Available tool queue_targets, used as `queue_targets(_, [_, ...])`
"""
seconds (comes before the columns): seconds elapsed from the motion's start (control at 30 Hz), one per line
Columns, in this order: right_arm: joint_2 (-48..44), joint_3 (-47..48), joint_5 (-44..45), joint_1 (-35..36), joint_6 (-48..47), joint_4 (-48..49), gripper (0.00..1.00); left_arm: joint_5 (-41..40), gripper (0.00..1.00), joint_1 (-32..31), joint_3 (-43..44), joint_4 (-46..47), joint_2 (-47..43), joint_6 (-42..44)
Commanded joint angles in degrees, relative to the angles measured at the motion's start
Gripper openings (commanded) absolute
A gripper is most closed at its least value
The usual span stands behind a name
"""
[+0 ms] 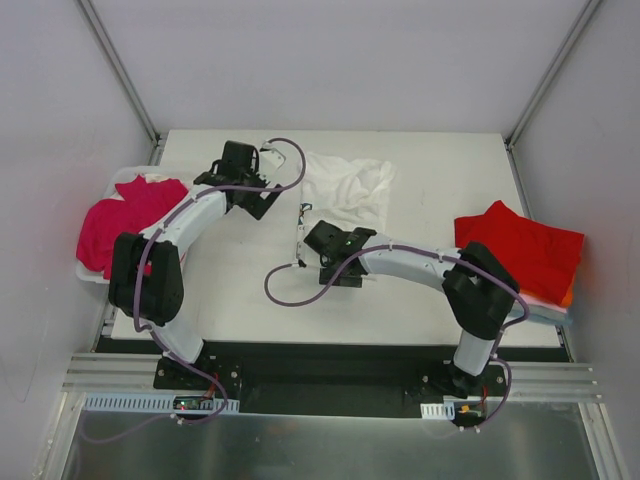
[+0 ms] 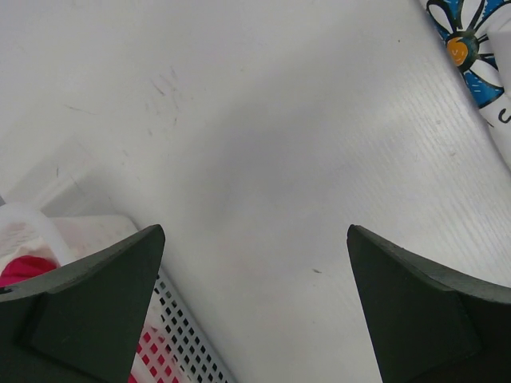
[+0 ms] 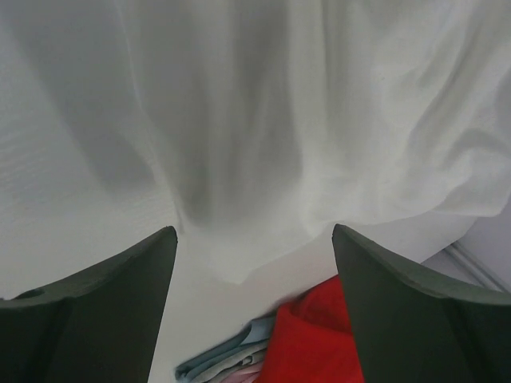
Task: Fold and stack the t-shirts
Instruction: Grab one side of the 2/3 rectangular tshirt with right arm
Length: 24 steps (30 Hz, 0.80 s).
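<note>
From my remote seat, the nearest things are the two arm bases on the rail at the table's (image 1: pixel 230 300) near edge. Just beyond, at the right edge, sits a folded stack with the red t-shirt (image 1: pixel 520 250) on top, an orange one (image 1: pixel 567 297) peeking out beneath it and a light-blue one (image 3: pixel 215 365) lower still. On the opposite side a white perforated basket (image 2: pixel 188 339) hangs at the left edge, holding the magenta t-shirt (image 1: pixel 125 225) in a loose heap. The right arm (image 1: pixel 420 265) bends across to mid-table. The right jaws stand wide with nothing between them, pointed at the cloth just ahead. The left arm (image 1: pixel 190 225) curls up past the basket, and the left jaws are spread fully over bare table, gripping nothing (the wrist view shows only scuffed white surface between them). Farthest out, at the centre of the far half, the white t-shirt (image 1: pixel 345 190) lies crumpled and unfolded. Its blue daisy print (image 2: pixel 467 44) shows in the corner of the left wrist view, well clear of those jaws.
</note>
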Motion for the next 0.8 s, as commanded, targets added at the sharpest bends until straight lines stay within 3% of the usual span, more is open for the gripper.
queue_targets(0.0, [-4.89, -2.57, 2.02, -0.59, 2.39, -1.48, 0.83, 1.58, 0.99, 0.21, 0.36, -1.95, -2.4, 1.17])
queue_targets(0.2, [-6.83, -5.21, 1.41, -1.03, 4.07, -2.36, 0.82, 7.29, 0.99, -2.24, -3.41, -4.93, -5.47, 2.84])
queue_targets(0.4, [-8.23, -8.37, 0.79, -1.03, 5.56, -2.62, 0.81, 6.15, 0.99, -7.78, -7.73, -6.61, -8.29, 3.81])
queue_targets(0.77, [-7.36, -10.31, -3.16, -1.03, 7.23, -2.1, 0.79, 5.54, 0.99, -7.78, -7.38, -6.96, -8.12, 3.72])
